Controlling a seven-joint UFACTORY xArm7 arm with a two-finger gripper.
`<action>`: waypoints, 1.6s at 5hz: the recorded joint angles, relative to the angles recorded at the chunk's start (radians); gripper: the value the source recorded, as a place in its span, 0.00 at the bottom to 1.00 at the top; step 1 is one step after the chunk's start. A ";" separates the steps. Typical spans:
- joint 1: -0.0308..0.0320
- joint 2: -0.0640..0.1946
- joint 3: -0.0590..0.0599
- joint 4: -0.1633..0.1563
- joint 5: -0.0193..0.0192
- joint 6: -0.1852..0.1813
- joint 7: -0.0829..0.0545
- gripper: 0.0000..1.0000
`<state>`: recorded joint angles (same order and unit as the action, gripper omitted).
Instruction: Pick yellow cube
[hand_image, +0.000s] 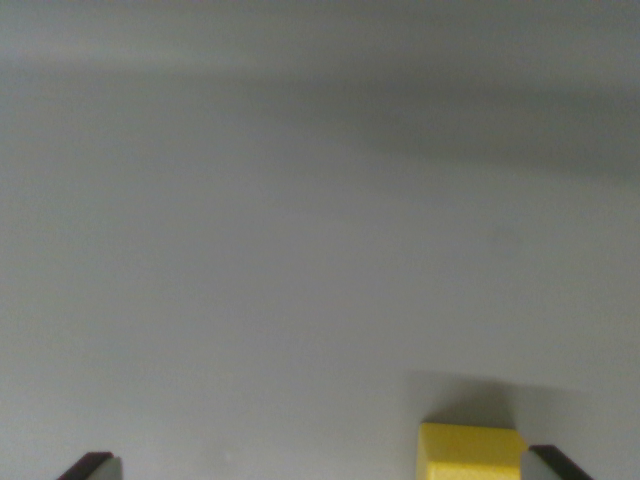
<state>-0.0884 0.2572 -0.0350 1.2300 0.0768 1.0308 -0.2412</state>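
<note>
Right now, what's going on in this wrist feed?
The arm is going for the yellow cube. The gripper is open; only its two fingertips show at the bottom edge. The cube sits on the grey table between them, close to the tip on the wrist view's right, far from the other. Nothing is gripped yet.

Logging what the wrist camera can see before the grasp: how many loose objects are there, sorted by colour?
Yellow: 1, the yellow cube, cut off at the bottom edge
Other colours: 0
Total: 1
It sits on the grey surface, inside the pincer, near the fingertip on the wrist view's right.
</note>
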 joint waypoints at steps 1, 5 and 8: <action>0.0000 0.000 0.000 0.000 0.0000 0.000 0.000 0.00; -0.0222 0.043 -0.013 -0.062 0.0163 -0.087 -0.046 0.00; -0.0410 0.079 -0.025 -0.115 0.0301 -0.160 -0.085 0.00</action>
<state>-0.1294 0.3363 -0.0598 1.1150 0.1069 0.8713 -0.3261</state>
